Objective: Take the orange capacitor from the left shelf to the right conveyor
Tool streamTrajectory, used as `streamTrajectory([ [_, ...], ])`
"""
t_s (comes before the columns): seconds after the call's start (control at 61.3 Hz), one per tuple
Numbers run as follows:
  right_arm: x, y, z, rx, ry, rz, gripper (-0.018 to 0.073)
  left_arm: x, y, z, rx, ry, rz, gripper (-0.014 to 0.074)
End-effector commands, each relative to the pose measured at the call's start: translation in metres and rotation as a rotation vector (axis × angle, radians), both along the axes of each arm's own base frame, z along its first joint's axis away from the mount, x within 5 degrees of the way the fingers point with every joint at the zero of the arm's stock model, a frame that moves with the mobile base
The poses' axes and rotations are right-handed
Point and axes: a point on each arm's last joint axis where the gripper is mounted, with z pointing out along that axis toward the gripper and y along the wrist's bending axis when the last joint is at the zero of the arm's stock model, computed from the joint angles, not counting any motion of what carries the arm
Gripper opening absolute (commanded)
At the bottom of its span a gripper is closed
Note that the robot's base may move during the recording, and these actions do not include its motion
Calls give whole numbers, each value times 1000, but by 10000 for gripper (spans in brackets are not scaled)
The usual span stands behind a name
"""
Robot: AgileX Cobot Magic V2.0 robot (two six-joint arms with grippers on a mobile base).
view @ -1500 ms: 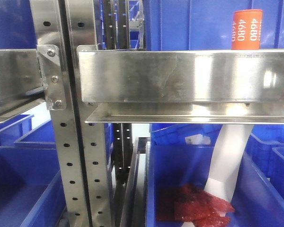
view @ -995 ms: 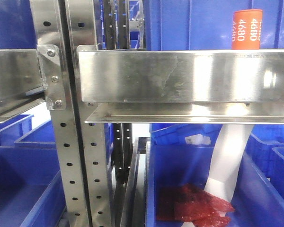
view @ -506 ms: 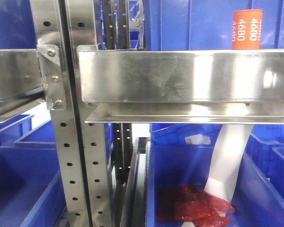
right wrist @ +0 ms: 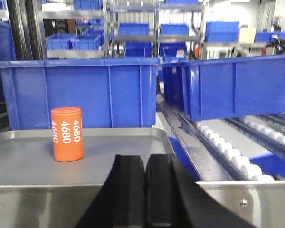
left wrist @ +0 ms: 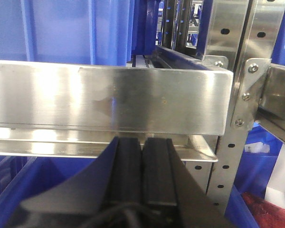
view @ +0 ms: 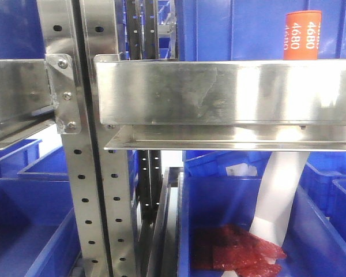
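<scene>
The orange capacitor (view: pixel 303 36), a cylinder printed 4680 in white, stands upright on the steel shelf tray (view: pixel 230 92) at the top right of the front view. It also shows in the right wrist view (right wrist: pixel 67 134), on the grey tray (right wrist: pixel 33 166), ahead and to the left of my right gripper (right wrist: pixel 146 164), which is shut and empty at the tray's front lip. My left gripper (left wrist: pixel 142 145) is shut and empty, just below the front of a steel shelf rail (left wrist: pixel 109 97). The roller conveyor (right wrist: pixel 228 152) runs along the right of the right wrist view.
Blue bins stand behind the capacitor (right wrist: pixel 80 90) and over the conveyor (right wrist: pixel 232 85). Perforated steel uprights (view: pixel 89 173) divide the shelves. A lower blue bin (view: pixel 213 202) holds red bags (view: pixel 236 254) and a white strip (view: pixel 277 196). More blue bins (view: pixel 23 219) sit at lower left.
The capacitor sits slightly further right and higher in the front view than before; the view has shifted a little. Nothing else has changed.
</scene>
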Motion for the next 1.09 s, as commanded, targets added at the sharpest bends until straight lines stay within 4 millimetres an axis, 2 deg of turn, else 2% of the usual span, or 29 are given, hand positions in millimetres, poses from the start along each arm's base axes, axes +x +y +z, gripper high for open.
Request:
streamTrajectory([
  [0.0, 7, -1, 28, -5, -14, -2, 244, -1, 1, 10, -15, -104, 9, -127],
  [0.147, 27, -1, 30, 5, 74, 29, 532, -1, 1, 10, -15, -104, 9, -127],
  [0.245, 43, 2, 24, 8, 145, 89, 623, -1, 1, 10, -15, -104, 9, -127],
  [0.391, 67, 10, 23, 4, 146, 159, 627, -1, 1, 10, -15, -104, 9, -127],
  [0.555, 101, 17, 26, 0, 72, 192, 627, -1, 1, 10, -15, -104, 9, -127],
  [0.881, 184, 41, 40, -6, 43, 251, 627, -1, 1, 10, -15, -104, 9, -127],
  [1.076, 234, 51, 23, -6, 87, 250, 627, -1, 1, 10, -15, -104, 9, -127],
])
